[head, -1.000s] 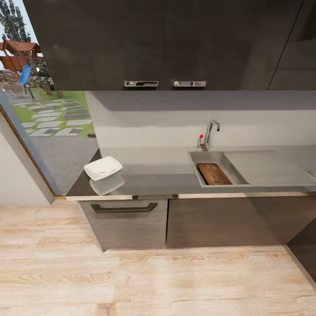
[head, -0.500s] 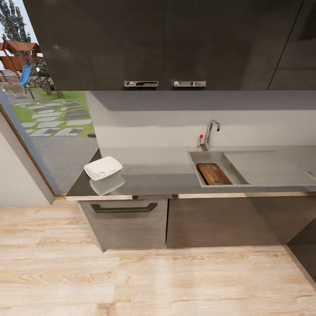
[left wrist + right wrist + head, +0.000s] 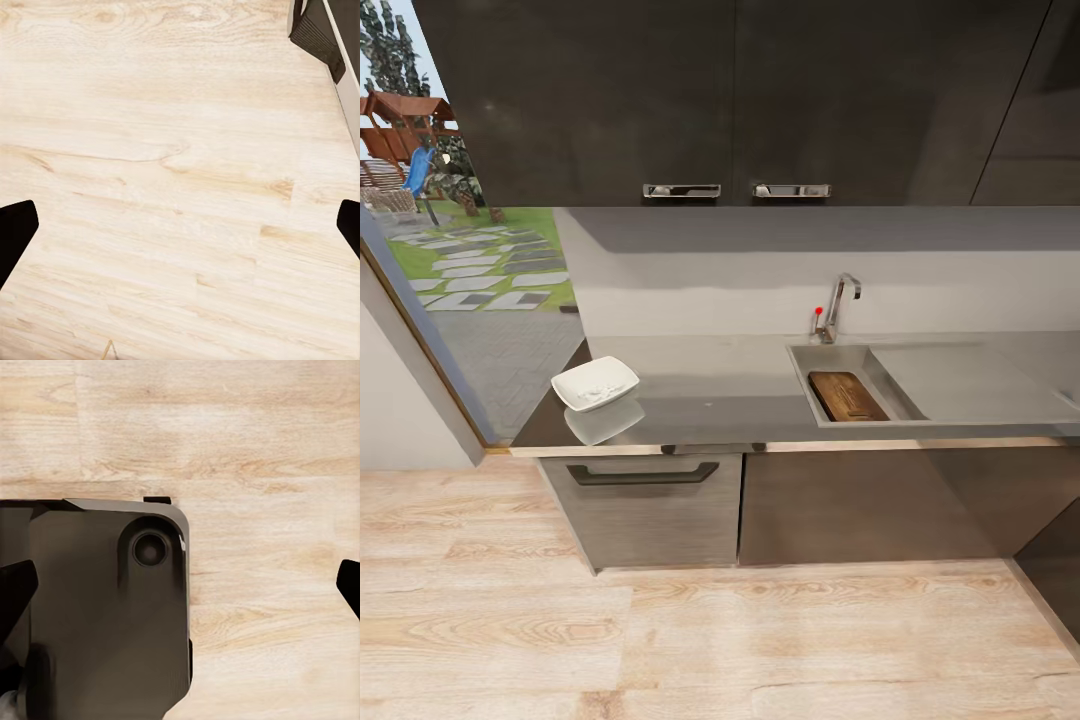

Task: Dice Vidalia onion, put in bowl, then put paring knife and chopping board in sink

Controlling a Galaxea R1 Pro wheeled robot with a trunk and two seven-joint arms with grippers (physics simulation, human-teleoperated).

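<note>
Nothing has shifted: chopping board (image 3: 847, 396) still lies in the sink (image 3: 880, 365).

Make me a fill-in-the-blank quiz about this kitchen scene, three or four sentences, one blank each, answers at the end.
1. The wooden chopping board lies inside the ____.
2. The white bowl sits on the countertop directly above a grey ____ with a dark bar handle.
3. The tap has a small knob coloured ____.
4. Both wrist views look down at a pale ____ floor.

Answers: sink; drawer; red; wooden
</note>
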